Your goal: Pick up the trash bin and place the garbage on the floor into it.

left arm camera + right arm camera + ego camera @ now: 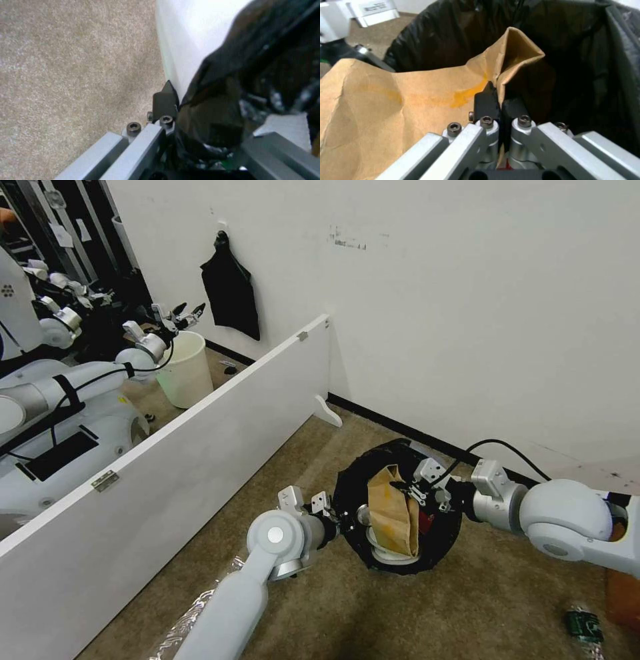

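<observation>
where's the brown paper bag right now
In the head view the brown paper bag sits in the mouth of the trash bin, pinched by the right end effector; the left end effector grips the bin's rim.

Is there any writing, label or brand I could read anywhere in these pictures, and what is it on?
None can be read.
White label on the left arm, right wrist view: printed lines, too blurred.
Green-labelled bottle on the floor: too small.
Dark marks on the wall: smudges, no legible words.
</observation>
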